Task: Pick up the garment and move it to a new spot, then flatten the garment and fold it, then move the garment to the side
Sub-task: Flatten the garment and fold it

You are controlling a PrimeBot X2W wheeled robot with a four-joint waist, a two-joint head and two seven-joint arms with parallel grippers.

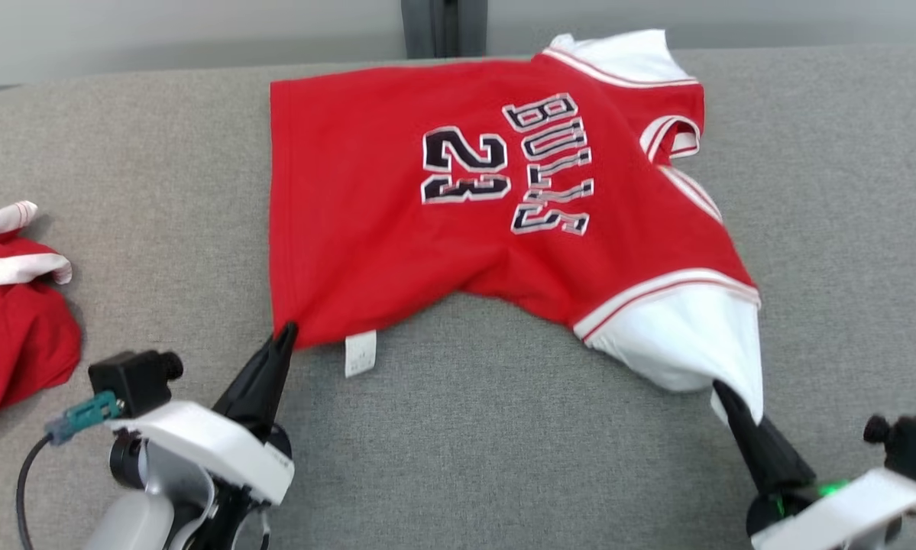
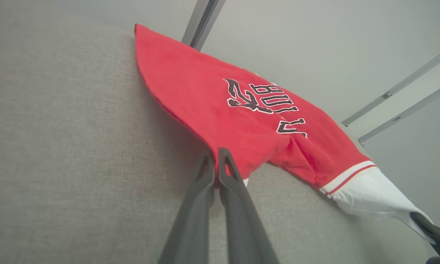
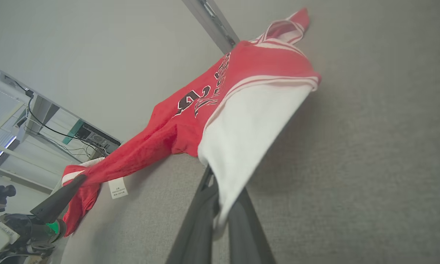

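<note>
Pinching the near hem corner of a red jersey point(image 1: 396, 229), the left gripper point(image 1: 283, 336) shows in the head view with its two dark fingers pressed together on the cloth. The right gripper point(image 1: 721, 393) is likewise closed, on the edge of the jersey's near white sleeve point(image 1: 679, 336). The jersey is spread across the far middle of the grey desk point(image 1: 503, 443), number 23 and the Bulls lettering facing up, its near edge sagging between the two grips. A white care label point(image 1: 360, 354) hangs from the hem just beside the left gripper. A second red garment point(image 1: 14, 328) with white trim lies bunched at the desk's left edge, well apart from the jersey

From the left wrist view, the left gripper point(image 2: 215, 156) has its fingers closed with red fabric caught between the tips. The jersey point(image 2: 190, 84) stretches away from it towards the far edge of the desk point(image 2: 58, 146), and the right gripper point(image 2: 431, 229) holds the white sleeve point(image 2: 370, 198) at lower right

From the right wrist view, the right gripper point(image 3: 210, 183) is closed on the white sleeve point(image 3: 249, 132), which drapes over its fingers and hides their tips. The jersey's near edge is raised off the desk point(image 3: 352, 165) and casts a shadow on it. At lower left the left gripper point(image 3: 78, 179) grips the hem corner, with the care label point(image 3: 117, 187) dangling just beside it
</note>
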